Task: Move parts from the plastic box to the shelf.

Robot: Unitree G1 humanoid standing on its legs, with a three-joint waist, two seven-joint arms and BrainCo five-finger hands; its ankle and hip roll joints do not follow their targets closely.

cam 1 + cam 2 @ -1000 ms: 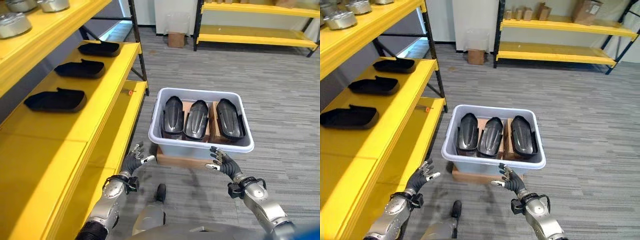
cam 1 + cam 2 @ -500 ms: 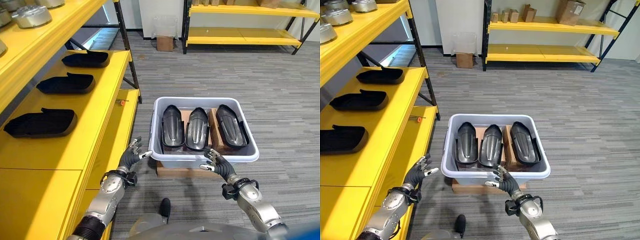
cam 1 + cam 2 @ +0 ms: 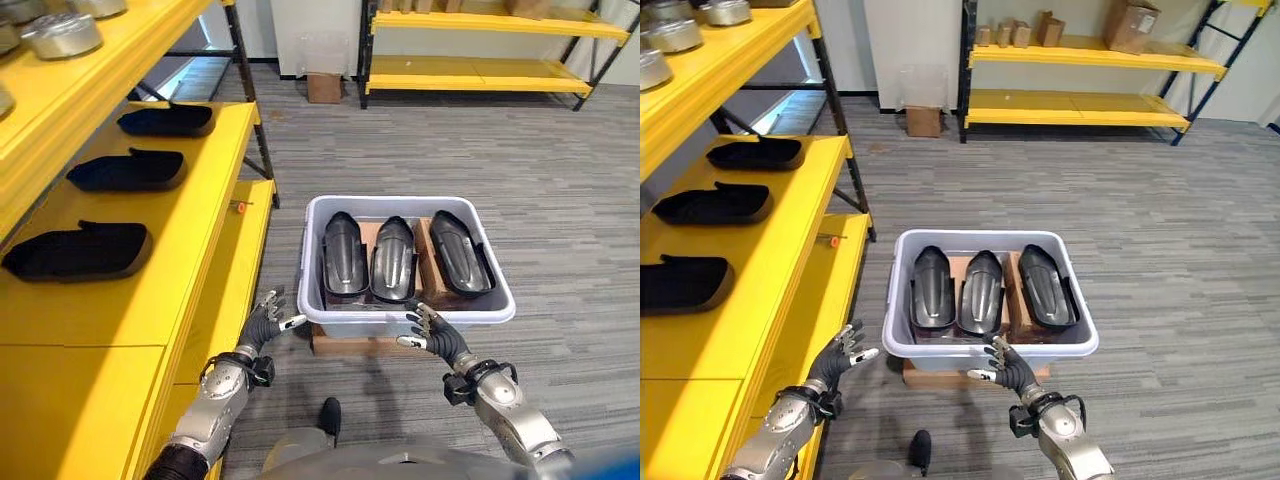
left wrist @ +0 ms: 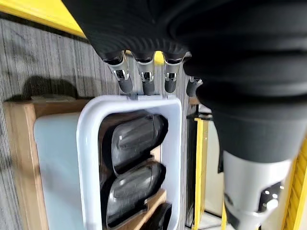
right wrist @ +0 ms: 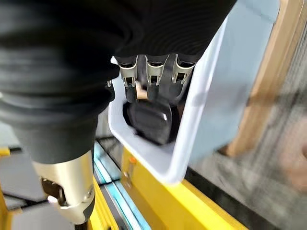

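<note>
A pale grey plastic box point(image 3: 500, 276) stands on the floor with three black moulded parts side by side in it: left point(image 3: 344, 253), middle point(image 3: 394, 258), right point(image 3: 459, 250). My left hand point(image 3: 262, 325) hovers open by the box's front left corner, fingers spread, just short of the rim. Open as well, my right hand point(image 3: 432, 333) is at the front wall near its middle and holds nothing. The left wrist view shows the fingers point(image 4: 144, 76) straight above the box rim point(image 4: 88, 158). To my left, the yellow shelf point(image 3: 190, 230) carries three black parts point(image 3: 80, 250).
The box rests on a low wooden base point(image 3: 345, 345). Round metal parts point(image 3: 62, 33) sit on the upper shelf board. A small orange item point(image 3: 238, 207) lies on the lower board. Across the grey carpet stand another yellow rack point(image 3: 480, 70) and a cardboard box point(image 3: 323, 87).
The camera has swung, shifting the whole picture. Both hands stay open at the box's front; the right hand has come slightly closer to the front wall.
</note>
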